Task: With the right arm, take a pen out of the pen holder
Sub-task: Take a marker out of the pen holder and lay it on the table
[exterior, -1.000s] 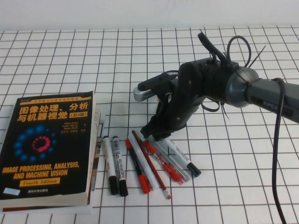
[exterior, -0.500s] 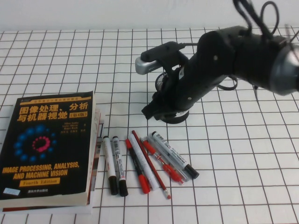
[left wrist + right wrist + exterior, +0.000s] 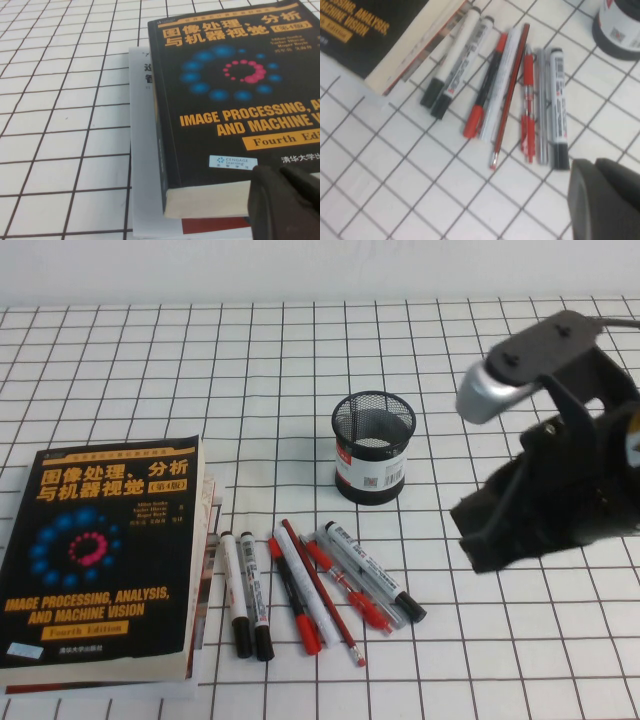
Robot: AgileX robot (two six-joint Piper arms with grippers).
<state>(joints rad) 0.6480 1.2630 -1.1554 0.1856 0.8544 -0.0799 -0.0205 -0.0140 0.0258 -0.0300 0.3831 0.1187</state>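
We see the black mesh pen holder [image 3: 373, 445] standing upright on the white gridded bench [image 3: 150, 370], a little right of the middle of the high view. Below it and slightly to the left, a row of pens [image 3: 310, 592] lies flat on the bench, fanned out side by side and mostly touching. At the left end of the row is a pair of white markers [image 3: 254, 590] with black caps. A black-capped marker [image 3: 372, 568] lies slanted at the right end, its cap pointing toward the lower right. Between them we make out red-capped pens and a thin red pencil [image 3: 325, 595]. The row lies near the holder but apart from it. A thick black book [image 3: 100, 550] with yellow English lettering fills the lower left of the frame, just beside the markers. It rests on a white volume [image 3: 145, 150] whose edge sticks out from under it. The right claw [image 3: 492, 535] hangs above the bench at the right of the frame, well apart from the holder and to the right of the pens. It is closed, and we see nothing caught in it. The left claw [image 3: 287, 197] appears only in its own wrist view, over the book's corner near the publisher's label. We cannot tell whether it is open or closed.
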